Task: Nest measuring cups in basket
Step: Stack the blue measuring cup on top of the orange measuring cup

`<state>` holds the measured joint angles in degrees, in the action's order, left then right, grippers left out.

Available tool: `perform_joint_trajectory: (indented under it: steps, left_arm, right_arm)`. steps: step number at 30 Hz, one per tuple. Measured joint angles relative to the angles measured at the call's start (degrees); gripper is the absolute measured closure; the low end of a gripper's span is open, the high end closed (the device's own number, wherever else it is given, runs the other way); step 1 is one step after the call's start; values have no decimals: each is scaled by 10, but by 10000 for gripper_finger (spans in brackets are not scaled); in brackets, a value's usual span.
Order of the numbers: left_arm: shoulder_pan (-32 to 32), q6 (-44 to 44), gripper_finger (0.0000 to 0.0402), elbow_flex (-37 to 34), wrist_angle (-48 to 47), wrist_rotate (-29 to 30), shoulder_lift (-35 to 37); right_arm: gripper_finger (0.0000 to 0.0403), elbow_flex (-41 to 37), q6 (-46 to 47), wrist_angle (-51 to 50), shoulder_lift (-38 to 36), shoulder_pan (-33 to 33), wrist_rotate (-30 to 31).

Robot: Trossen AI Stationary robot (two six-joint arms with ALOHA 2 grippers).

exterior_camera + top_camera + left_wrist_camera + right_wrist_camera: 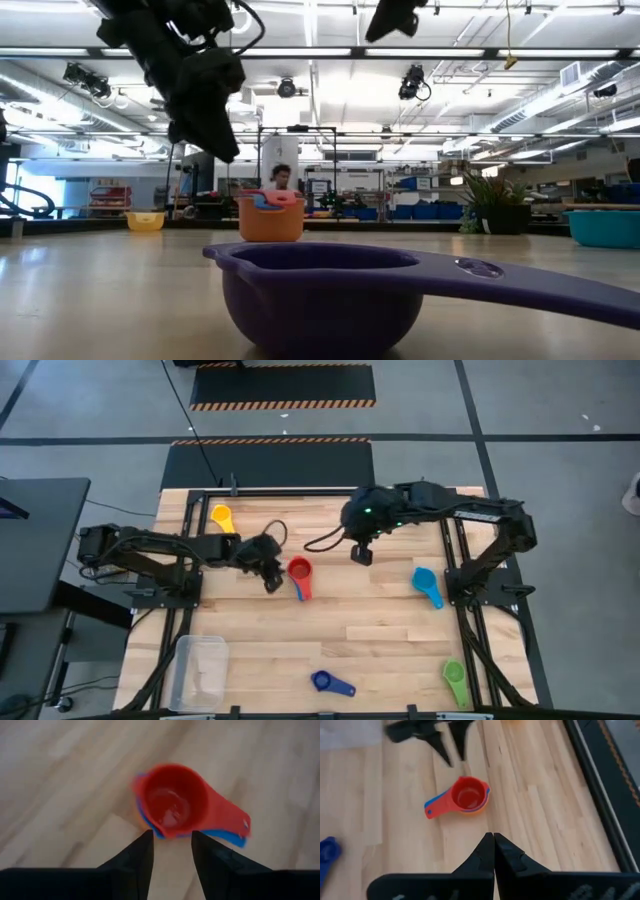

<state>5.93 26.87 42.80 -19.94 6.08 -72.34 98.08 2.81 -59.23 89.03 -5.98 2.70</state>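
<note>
At table centre, a red cup [299, 570] is seen stacked in blue and orange cups, with the empty, part-open left gripper [272, 582] at its nine o'clock and the closed, empty right gripper [361, 554] at its two o'clock.

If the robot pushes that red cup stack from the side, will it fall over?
Probably not. The red cup sits nested in a blue and an orange cup, so the stack looks low and wide. It would likely slide on the smooth wooden table. The flat handles stick out to one side, so a push there might spin it. The plastic looks stiff and light.
</note>
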Motion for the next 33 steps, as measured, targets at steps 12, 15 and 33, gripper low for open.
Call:
perform_joint_trajectory:
  steps: [12, 15, 33]
  left_arm:
    - [71, 85, 262, 0, -18, -42, 45]
    - [74, 85, 262, 0, -17, -71, 45]
    - [74, 64, 262, 0, -13, -105, 44]
  right_arm:
    - [402, 0, -15, -19, -100, 45, 39]
    - [402, 0, -15, -52, -121, 54, 38]
    - [401, -12, 298, -306, -166, 73, 23]
